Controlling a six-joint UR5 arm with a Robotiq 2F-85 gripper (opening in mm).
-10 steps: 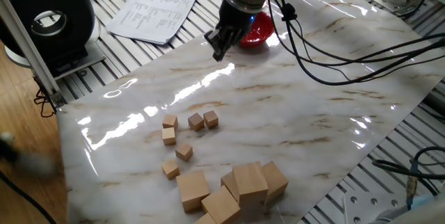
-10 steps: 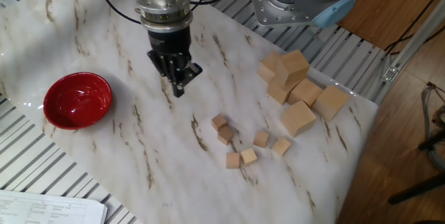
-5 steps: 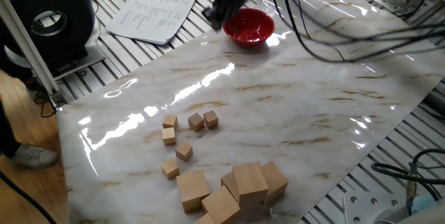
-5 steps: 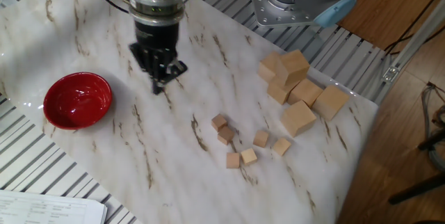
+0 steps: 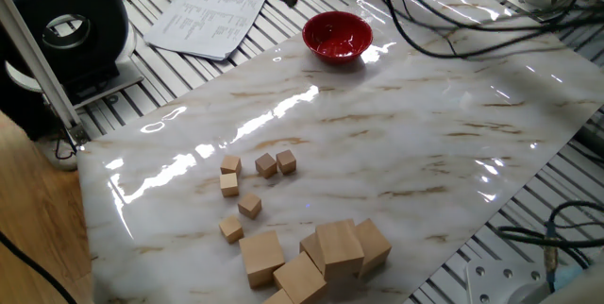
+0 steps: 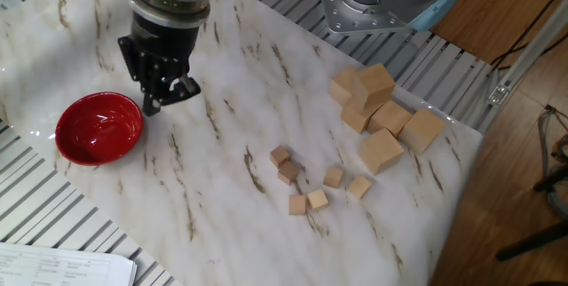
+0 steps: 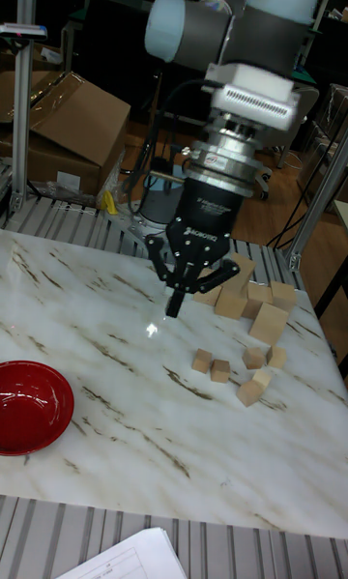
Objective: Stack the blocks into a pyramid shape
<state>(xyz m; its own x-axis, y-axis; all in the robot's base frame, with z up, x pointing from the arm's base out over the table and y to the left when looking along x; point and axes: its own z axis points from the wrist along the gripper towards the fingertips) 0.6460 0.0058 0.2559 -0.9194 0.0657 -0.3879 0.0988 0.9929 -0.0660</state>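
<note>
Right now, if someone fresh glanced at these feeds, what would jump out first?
The claw hangs above the marble table beside the red bowl, fingers drawn together and holding nothing. Well away from it, six small blocks lie scattered flat, none stacked. Just beyond them sits a heap of larger wooden cubes near the table's edge.

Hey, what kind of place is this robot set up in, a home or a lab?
Most likely a robotics lab or workshop. The marble-patterned sheet lies over a slotted aluminium workbench, loose black cables run across it, and brown cardboard boxes sit behind the grey industrial arm.
</note>
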